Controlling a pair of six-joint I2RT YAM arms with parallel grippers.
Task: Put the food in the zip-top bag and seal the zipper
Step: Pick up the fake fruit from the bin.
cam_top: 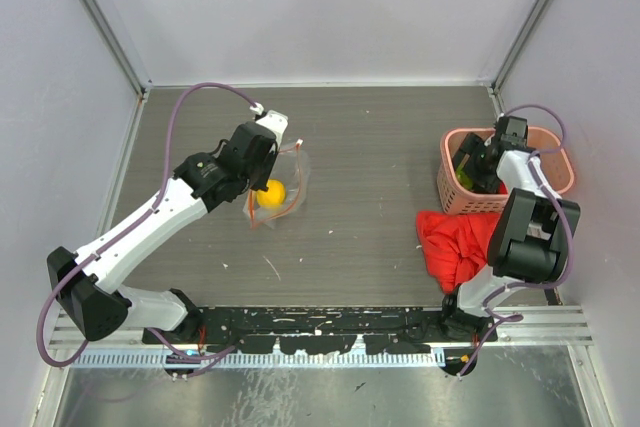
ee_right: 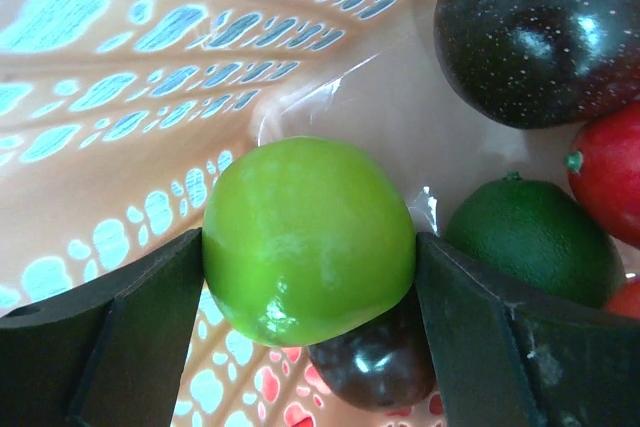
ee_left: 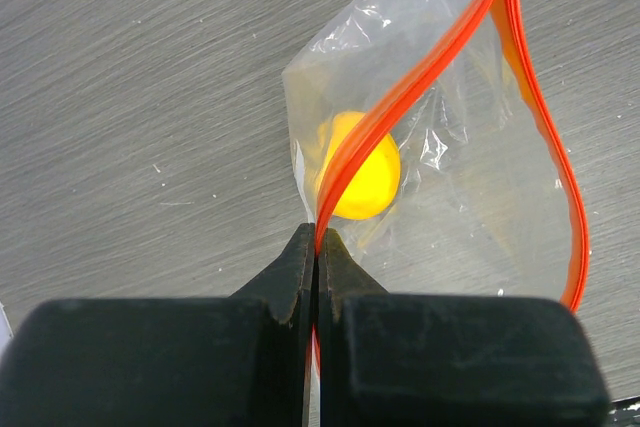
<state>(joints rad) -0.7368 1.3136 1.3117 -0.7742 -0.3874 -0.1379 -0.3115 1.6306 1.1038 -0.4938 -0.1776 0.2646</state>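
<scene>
The clear zip-top bag (cam_top: 283, 185) lies left of centre with a yellow fruit (cam_top: 271, 193) inside; both show in the left wrist view, the bag (ee_left: 470, 177) and the fruit (ee_left: 365, 172). My left gripper (ee_left: 317, 237) is shut on the red-orange zipper strip (ee_left: 400, 102), holding the bag's mouth open. My right gripper (ee_right: 310, 247) is down inside the pink basket (cam_top: 556, 140), its jaws closed on a light green fruit (ee_right: 308, 237). Around it lie a dark green fruit (ee_right: 530, 237), dark brown fruits (ee_right: 540, 27) and a red fruit (ee_right: 610, 172).
A red cloth (cam_top: 455, 242) lies crumpled just in front of the basket, by the right arm's base. Grey walls enclose the table at the back and both sides. A black rail (cam_top: 320, 327) runs along the near edge.
</scene>
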